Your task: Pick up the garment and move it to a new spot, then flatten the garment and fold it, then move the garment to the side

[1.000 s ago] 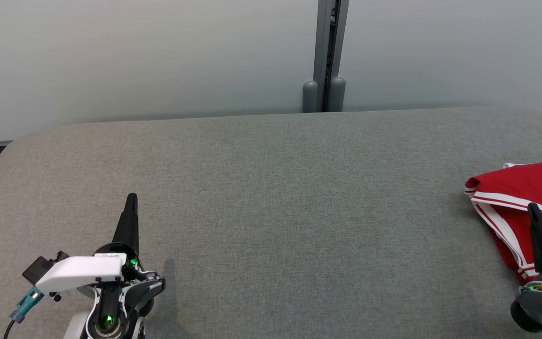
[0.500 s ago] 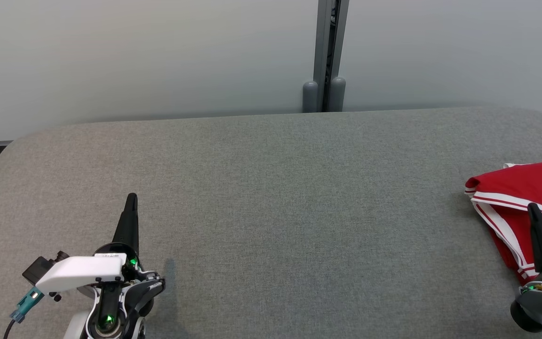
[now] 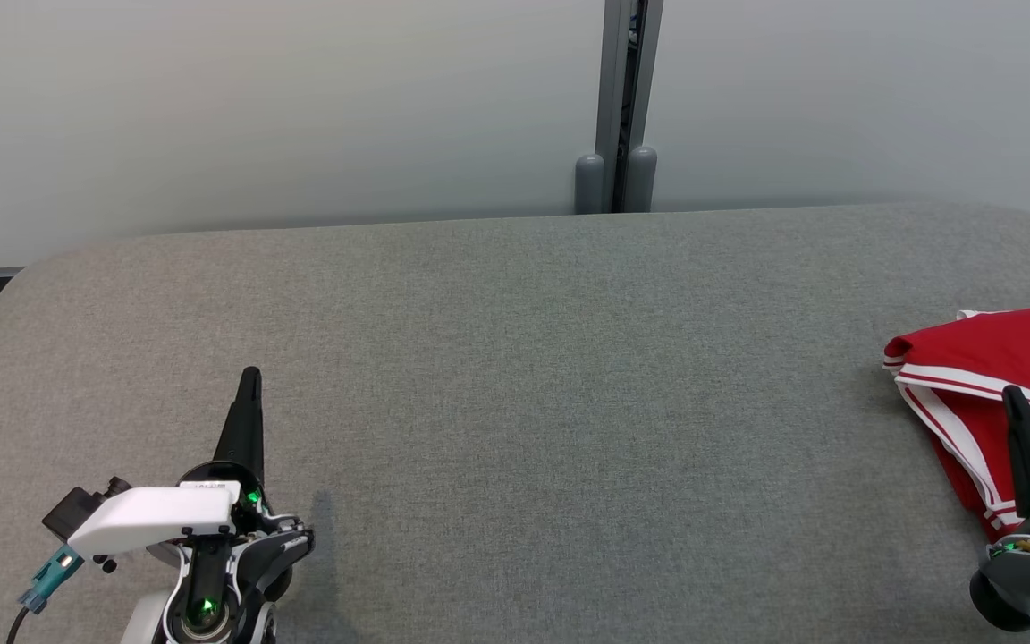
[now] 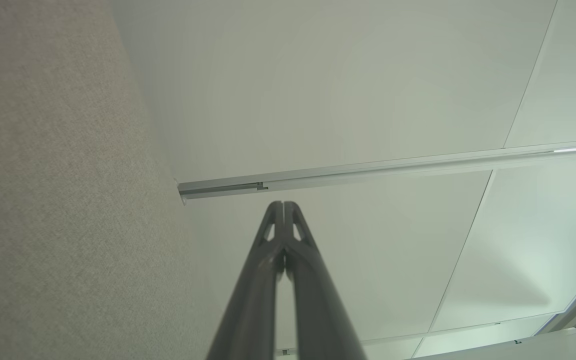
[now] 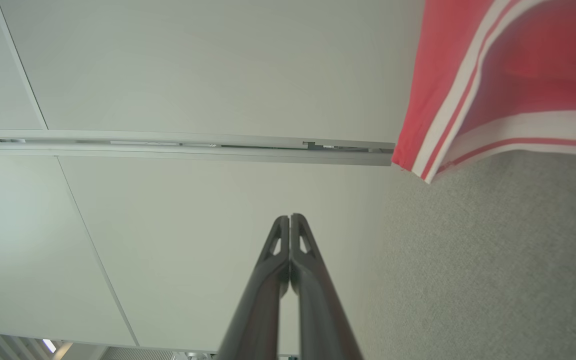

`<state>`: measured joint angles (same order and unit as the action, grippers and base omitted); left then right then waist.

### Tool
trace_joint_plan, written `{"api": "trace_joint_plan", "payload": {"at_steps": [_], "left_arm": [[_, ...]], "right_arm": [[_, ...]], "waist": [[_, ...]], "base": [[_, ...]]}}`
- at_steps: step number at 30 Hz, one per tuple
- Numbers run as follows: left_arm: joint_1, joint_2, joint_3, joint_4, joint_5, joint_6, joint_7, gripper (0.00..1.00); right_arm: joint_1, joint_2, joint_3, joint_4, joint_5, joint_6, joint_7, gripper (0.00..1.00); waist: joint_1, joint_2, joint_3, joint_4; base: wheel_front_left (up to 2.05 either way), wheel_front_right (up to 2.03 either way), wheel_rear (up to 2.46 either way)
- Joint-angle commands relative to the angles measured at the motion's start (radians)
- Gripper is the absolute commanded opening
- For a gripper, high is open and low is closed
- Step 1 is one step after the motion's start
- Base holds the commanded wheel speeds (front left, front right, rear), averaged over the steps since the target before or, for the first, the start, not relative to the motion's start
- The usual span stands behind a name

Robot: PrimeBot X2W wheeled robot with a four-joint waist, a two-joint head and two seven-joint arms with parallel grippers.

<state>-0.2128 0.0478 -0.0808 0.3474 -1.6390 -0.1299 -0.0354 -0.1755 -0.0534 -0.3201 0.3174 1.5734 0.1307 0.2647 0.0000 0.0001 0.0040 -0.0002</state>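
Right pincer (image 3: 1012, 394) together, empty, hovering by near hem of red jersey (image 3: 980, 349); contact unclear. Left pincer (image 3: 249, 376) together, empty, well apart at desk (image 3: 515, 385) lower left. Jersey bunched at desk's right edge. Risks: closed pincer merely shoves cloth; single-layer pinch; jersey slides off edge during drag.

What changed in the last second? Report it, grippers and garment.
Nothing visibly changed. The left gripper and right gripper stay shut and still above the table, holding nothing; the red garment lies unmoved at the table's right side.
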Motion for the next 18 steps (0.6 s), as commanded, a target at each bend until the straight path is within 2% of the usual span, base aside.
{"api": "trace_joint_plan", "payload": {"at_steps": [1,18], "left_arm": [[-0.015,0.002,0.003,0.0,-0.008,-0.005,0.002,0.0],[-0.015,0.002,0.003,-0.001,-0.008,-0.005,0.002,0.0]], "right_arm": [[-0.009,-0.001,-0.005,0.003,-0.002,0.0,0.004,0.0],[-0.009,-0.002,-0.006,0.003,-0.003,0.0,0.004,0.0]], "waist": [[0.0,-0.0001,0.0,0.0],[0.0,-0.0001,0.0,0.0]], "base": [[0.0,0.0,0.0],[0.0,0.0,0.0]]}}
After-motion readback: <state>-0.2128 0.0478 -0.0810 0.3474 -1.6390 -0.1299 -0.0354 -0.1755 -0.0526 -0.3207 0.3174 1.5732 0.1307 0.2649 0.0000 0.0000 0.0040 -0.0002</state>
